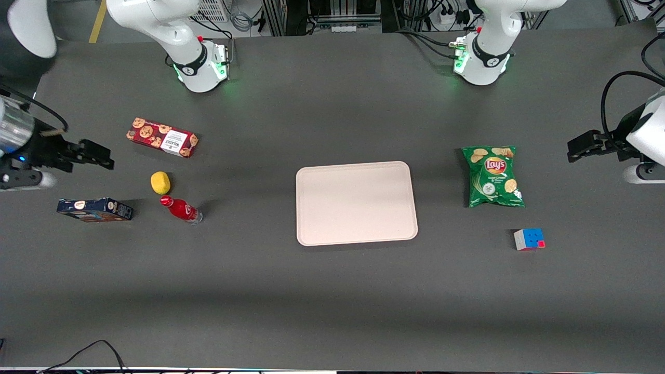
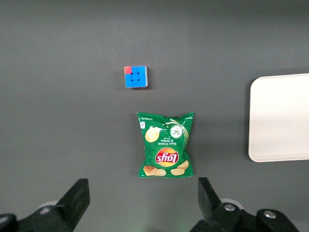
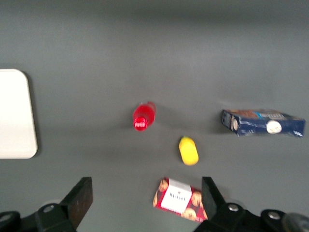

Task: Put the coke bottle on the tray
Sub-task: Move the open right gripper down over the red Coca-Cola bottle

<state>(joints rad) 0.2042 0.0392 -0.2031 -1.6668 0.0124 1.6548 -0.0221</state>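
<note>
The right arm's gripper [image 1: 106,158], fingers spread and empty, hangs high toward the working arm's end of the table, well apart from the upright coke bottle [image 1: 181,209] beside a lemon [image 1: 160,183], likely light, rigid, slick, best pinched mid-body, the tray [image 1: 356,202] farther along.

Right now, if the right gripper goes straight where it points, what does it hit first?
Likely the small red coke bottle, standing between the open gripper's fingers in the wrist view; depth is unclear, so maybe the dark table beside it. Not the red cookie-print cardboard box.
</note>
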